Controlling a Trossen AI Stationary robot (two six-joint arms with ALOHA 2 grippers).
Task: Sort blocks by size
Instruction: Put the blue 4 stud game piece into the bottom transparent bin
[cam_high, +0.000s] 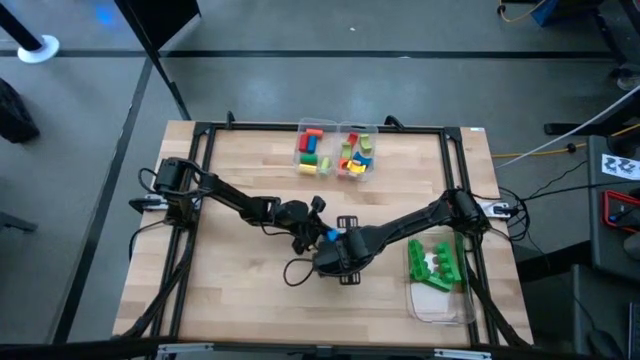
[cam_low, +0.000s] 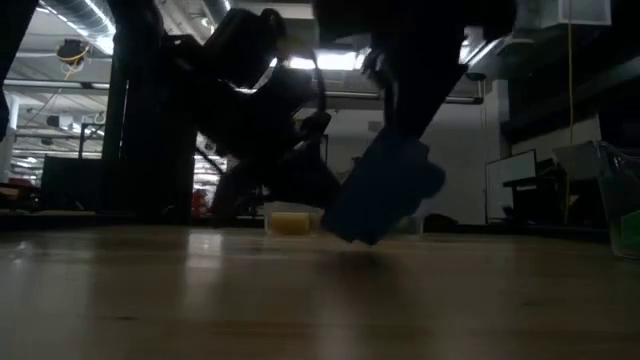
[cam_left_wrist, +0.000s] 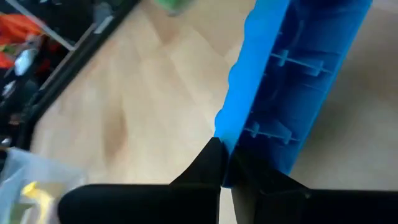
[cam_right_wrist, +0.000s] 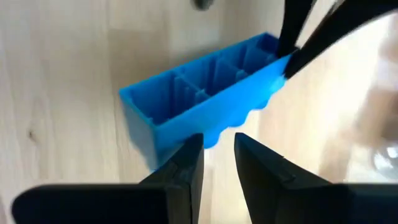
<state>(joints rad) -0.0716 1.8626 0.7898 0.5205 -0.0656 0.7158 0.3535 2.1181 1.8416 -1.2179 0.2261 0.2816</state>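
Note:
A long blue studded brick (cam_right_wrist: 205, 106) hangs tilted above the table's middle (cam_low: 385, 190), its hollow underside showing in both wrist views. My left gripper (cam_left_wrist: 222, 171) is shut on it and reaches in from the table's left (cam_high: 312, 226). My right gripper (cam_right_wrist: 217, 155) is slightly open just beside the brick's studded side, near one end (cam_high: 338, 256). Small red, yellow, green and blue blocks lie in two clear containers (cam_high: 310, 148) (cam_high: 356, 152) at the far edge. Green studded bricks (cam_high: 437, 265) lie in a clear container at the right. My left gripper pinches one long side wall (cam_left_wrist: 239, 134) of the blue brick at its end, one finger inside the hollow and one outside. The brick is lifted clear of the table and tilted. My right gripper: I cannot tell whether its fingertips (cam_right_wrist: 189, 152) touch the brick.
A black frame (cam_high: 200, 135) runs around the wooden tabletop. Bare wood lies at the near left (cam_high: 230, 290). The clear container of green bricks has its rim at the near right (cam_high: 440, 315).

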